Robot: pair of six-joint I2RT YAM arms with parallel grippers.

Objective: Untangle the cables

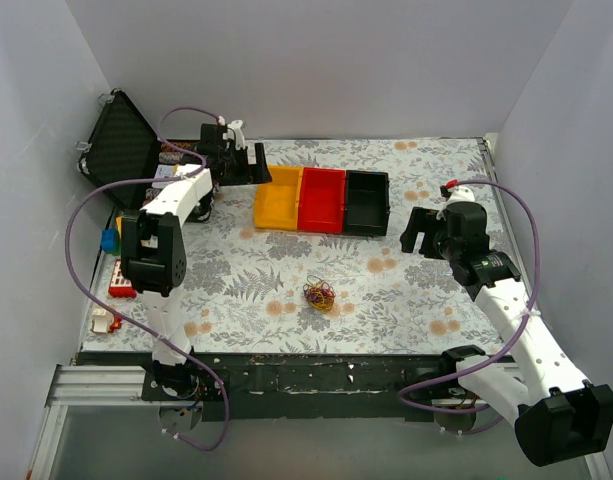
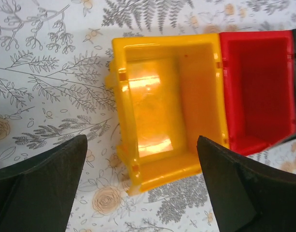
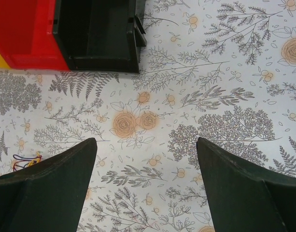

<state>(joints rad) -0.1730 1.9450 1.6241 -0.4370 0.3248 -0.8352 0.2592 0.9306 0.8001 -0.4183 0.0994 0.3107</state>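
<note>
Seeing a small tangled ball of thin yellow, red and dark wires [image 1: 319, 294] lying on the flowery grey table cloth [image 1: 416, 300], near the front middle. Not touching it with anything yet. Hanging the left black two-finger gripper [image 1: 254, 163] far at the back, over the yellow plastic box [image 1: 277, 197], with its fingers spread as wide as they go and holding nothing. Hanging the right black two-finger gripper [image 1: 418, 232] just beside the black plastic box [image 1: 366, 202], also spread wide and holding nothing (only a tiny bit of the wire ball peeking in at the left edge of its own camera view). Noting a red plastic box [image 1: 322, 199] between those two boxes. Judging the job as only starting: no wire pulled loose, all the colours balled up together, both grippers well apart from the ball. Getting ready, most likely, for the first reach. Needing next to bring one gripper down over the ball and pinch one loop at its edge, while bringing the other in to pinch a different colour. Needing a soft, slow pull apart after that, since thin wires like these could be slipping out or knotting tighter.
</note>
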